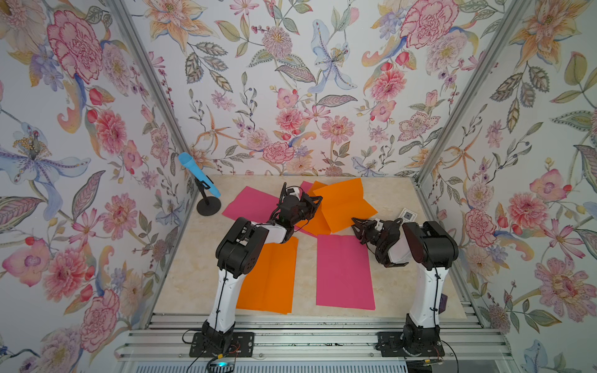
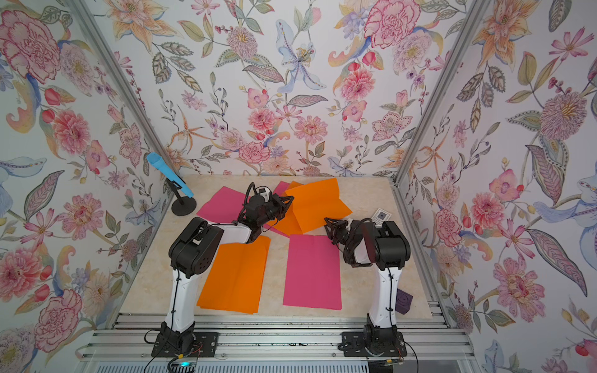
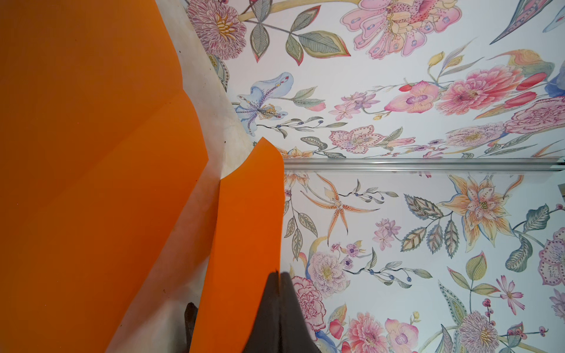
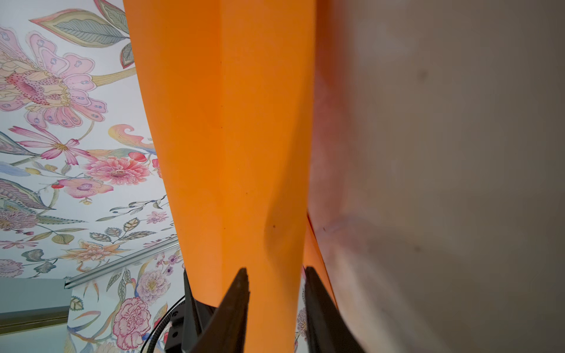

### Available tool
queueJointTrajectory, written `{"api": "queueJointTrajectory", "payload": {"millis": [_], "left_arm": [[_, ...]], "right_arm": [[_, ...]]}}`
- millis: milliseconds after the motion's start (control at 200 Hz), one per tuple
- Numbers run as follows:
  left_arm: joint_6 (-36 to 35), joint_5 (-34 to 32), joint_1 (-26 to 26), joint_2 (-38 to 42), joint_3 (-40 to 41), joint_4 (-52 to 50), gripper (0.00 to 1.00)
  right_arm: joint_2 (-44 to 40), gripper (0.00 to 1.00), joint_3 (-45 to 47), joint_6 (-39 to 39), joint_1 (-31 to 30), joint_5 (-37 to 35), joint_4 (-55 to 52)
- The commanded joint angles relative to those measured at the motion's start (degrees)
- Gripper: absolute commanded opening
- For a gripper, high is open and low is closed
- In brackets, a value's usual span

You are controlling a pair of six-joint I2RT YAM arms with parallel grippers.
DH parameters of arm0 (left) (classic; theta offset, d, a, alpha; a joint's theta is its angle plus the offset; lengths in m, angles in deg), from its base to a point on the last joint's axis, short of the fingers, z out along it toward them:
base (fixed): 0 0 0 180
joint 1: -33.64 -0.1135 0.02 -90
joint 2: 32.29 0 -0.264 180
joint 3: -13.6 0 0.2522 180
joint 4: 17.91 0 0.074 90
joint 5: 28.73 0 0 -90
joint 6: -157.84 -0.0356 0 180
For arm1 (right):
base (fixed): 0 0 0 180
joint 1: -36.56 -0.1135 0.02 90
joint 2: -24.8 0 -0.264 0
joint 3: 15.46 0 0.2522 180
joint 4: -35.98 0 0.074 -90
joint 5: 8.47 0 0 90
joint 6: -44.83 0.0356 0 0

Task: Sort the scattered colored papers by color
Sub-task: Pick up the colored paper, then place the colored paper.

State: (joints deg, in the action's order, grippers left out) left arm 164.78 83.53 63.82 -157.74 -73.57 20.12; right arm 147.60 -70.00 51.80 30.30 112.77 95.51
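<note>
Thin creased orange sheet, flat pink rectangle, marbled tabletop

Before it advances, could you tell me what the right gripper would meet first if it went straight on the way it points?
Most likely the top orange sheet: the right gripper points at its near corner, and the right wrist view shows that sheet between its parted jaws.

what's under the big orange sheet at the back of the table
A second orange sheet and a pink sheet's corner poke out beneath the top orange sheet; the rest of both is covered.
</note>
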Motion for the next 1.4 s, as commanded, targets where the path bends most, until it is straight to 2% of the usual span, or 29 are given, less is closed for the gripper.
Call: {"api": "queueJointTrajectory", "payload": {"millis": [0,280,330,590,696,841,971,1021,1106,1221,1391], "left_arm": [[1.43,0.37,0.41,2.58,1.97,3.33,0.00],[2.56,0.92,0.41,3.01,3.78,5.56,0.00],[2.50,1.01,0.32,3.19,4.12,5.82,0.03],[-1.22,0.48,-0.99,6.30,8.61,6.01,0.49],[-4.00,1.22,-2.16,7.74,10.94,4.50,0.58],[-9.23,1.95,-3.76,10.86,15.59,0.34,0.69],[-12.84,3.10,-5.10,13.49,19.79,-1.34,0.94],[-14.50,3.03,-5.60,14.69,21.26,-2.20,0.99],[-18.24,2.10,-6.13,17.51,23.04,-5.37,1.00],[-24.02,1.02,-6.49,21.80,23.84,-10.96,1.00],[-36.84,-4.18,-6.71,29.89,22.81,-24.70,1.00]], "right_arm": [[0.64,0.25,-0.36,1.64,0.61,0.13,4.11],[-1.08,0.04,-1.12,1.14,1.05,1.45,3.05],[-1.61,0.00,-1.40,0.67,1.07,2.01,1.93],[-7.84,0.00,-2.79,-6.89,1.34,5.40,-9.93],[-11.15,0.00,-4.62,-11.70,1.47,7.38,-17.17],[-16.80,0.00,-9.15,-22.01,1.52,9.92,-34.12],[-21.99,0.00,-15.99,-34.46,0.65,9.73,-53.98],[-23.57,0.00,-18.72,-38.41,0.18,8.88,-60.52],[-25.62,0.00,-23.06,-43.81,-0.78,7.37,-69.51],[-27.31,0.00,-26.58,-46.80,-2.09,7.76,-74.70],[-27.71,0.00,-32.48,-52.14,-6.06,6.90,-83.22]]}}
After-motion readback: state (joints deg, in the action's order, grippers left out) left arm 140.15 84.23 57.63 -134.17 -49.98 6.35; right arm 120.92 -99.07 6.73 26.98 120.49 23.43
